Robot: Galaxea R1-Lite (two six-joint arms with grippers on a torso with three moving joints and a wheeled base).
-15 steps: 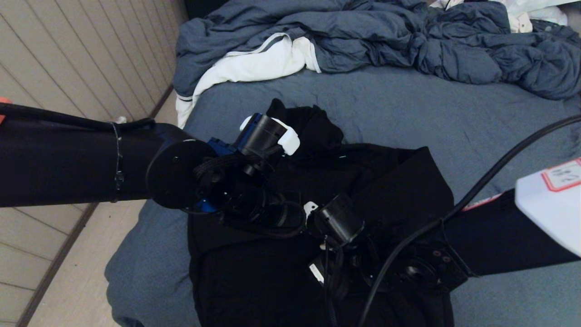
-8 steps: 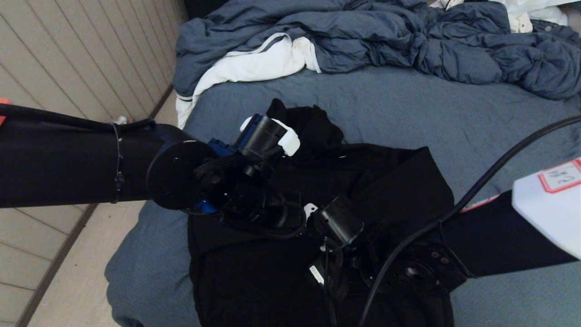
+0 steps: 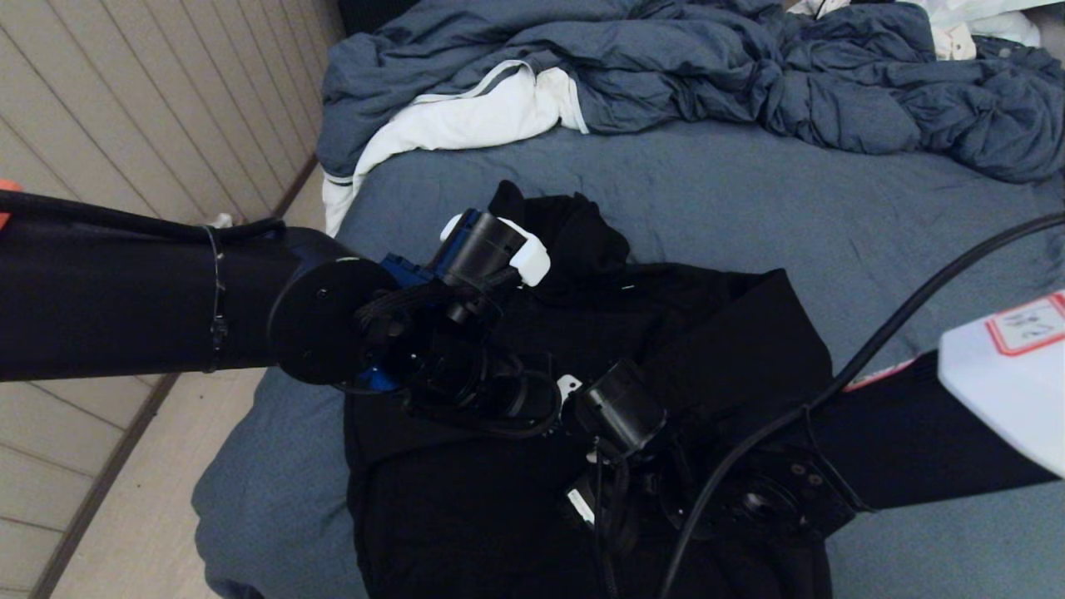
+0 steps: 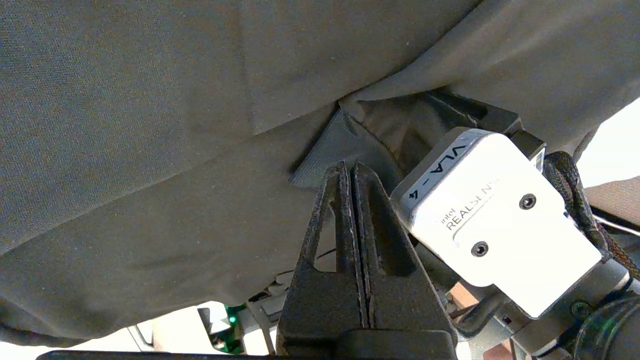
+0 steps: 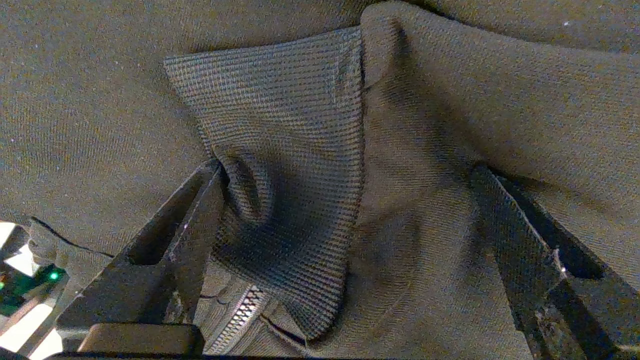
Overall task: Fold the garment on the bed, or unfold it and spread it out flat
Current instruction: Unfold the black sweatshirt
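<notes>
The garment (image 3: 466,499) is lying on the bed (image 3: 790,208), bunched in a dark heap near the bed's near-left part, with a lump of black cloth (image 3: 574,229) sticking up at its far end. Both arms are reaching in over it from either side and meeting above its middle.

Left pincer (image 4: 353,172): the 2 fingers (image 4: 340,220) are pressing flat together, tips resting against the garment next to a ribbed band (image 4: 332,150). Whether any cloth is caught between the tips cannot be told; only a closed seam is showing. In the head view the left arm is coming in from the left, its wrist hanging over the garment's left-centre.

Right pincer (image 5: 345,210): the fingers (image 5: 180,235) are standing wide apart, 1 on each side of a ribbed cuff (image 5: 295,150), and are pushing down into the fabric. The cuff is lying loose between them, not pinched. A stretch of zipper (image 5: 240,315) is showing close to the pincer's base. The right wrist camera housing (image 4: 495,220) is sitting just beside the left fingers in the left wrist view.

At the head of the bed, a blue-grey duvet (image 3: 749,75) is lying crumpled, with a white cloth (image 3: 466,121) poking out beneath it at the left edge. Pale panelled wall (image 3: 125,100) is running along the bed's left side.
</notes>
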